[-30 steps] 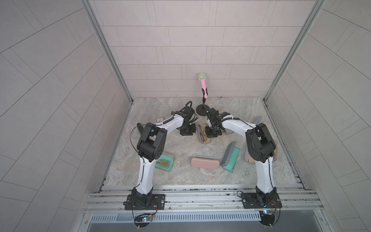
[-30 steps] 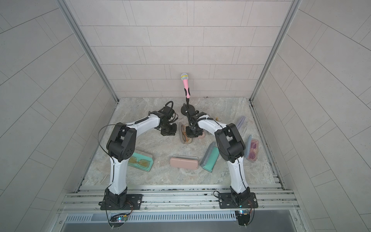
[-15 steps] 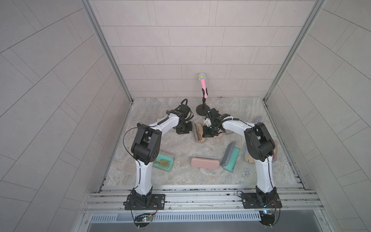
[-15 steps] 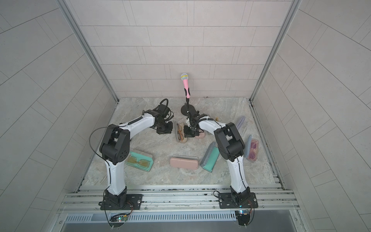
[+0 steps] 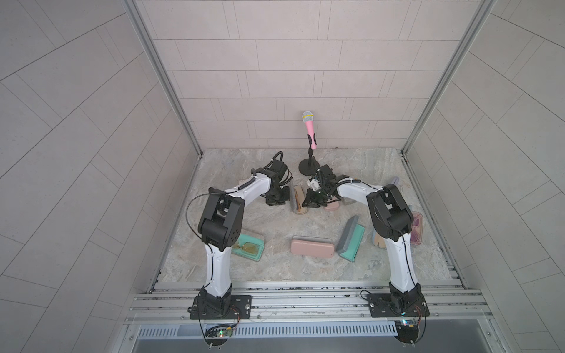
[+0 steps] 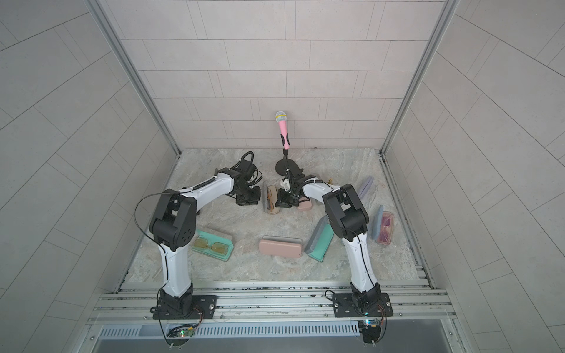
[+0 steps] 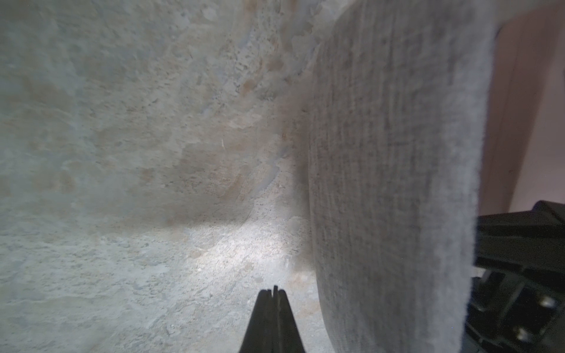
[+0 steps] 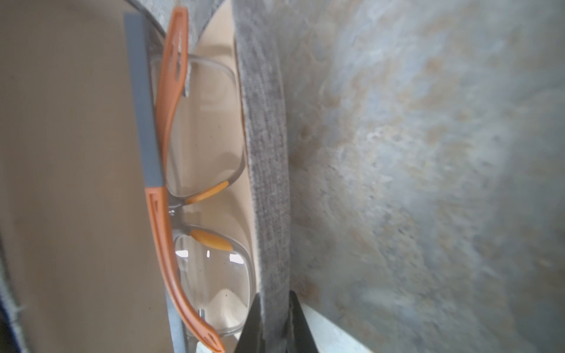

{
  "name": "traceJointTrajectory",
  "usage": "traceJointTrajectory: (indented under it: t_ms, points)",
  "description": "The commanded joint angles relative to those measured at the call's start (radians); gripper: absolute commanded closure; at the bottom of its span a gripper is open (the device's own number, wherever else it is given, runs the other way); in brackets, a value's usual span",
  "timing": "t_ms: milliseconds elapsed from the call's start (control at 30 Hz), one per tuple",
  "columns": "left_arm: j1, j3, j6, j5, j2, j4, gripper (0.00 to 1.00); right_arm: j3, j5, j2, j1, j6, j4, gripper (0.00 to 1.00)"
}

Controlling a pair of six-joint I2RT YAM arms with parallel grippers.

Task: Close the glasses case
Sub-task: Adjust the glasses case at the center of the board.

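Note:
The glasses case point(image 5: 299, 200) lies open at the back middle of the floor, grey felt outside and beige inside point(image 6: 269, 198). Orange and grey glasses point(image 8: 201, 152) lie in it. My right gripper point(image 8: 275, 298) is shut on the case's grey felt wall point(image 8: 266, 152), one finger inside and one outside; both top views show it at the case's right side point(image 5: 309, 200). My left gripper point(image 7: 272, 292) is shut and empty, low over the floor. It sits just left of the case's grey outer side point(image 7: 391, 183), apart from it point(image 5: 278, 200).
A pink microphone on a black stand point(image 5: 309, 143) rises just behind the arms. A closed pink case point(image 5: 312, 247), an open teal case with yellow glasses point(image 5: 247, 247), a teal and grey case point(image 5: 351, 238) and other cases point(image 6: 383, 227) lie nearer the front and right.
The right gripper has drawn the case some way to the left. The left gripper has also shifted left, staying beside the case. Both grippers have stayed shut.

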Motion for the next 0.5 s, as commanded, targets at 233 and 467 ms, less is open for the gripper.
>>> traceJointTrajectory:
  t_ms: [233, 467]
  points:
    - [0.014, -0.022, 0.023, -0.016, -0.044, -0.023, 1.00, -0.068, -0.027, -0.076, -0.013, 0.031, 0.073, 0.92]
    - [0.019, -0.024, 0.018, -0.002, -0.051, -0.019, 1.00, -0.035, -0.095, -0.084, -0.029, 0.062, 0.074, 0.92]
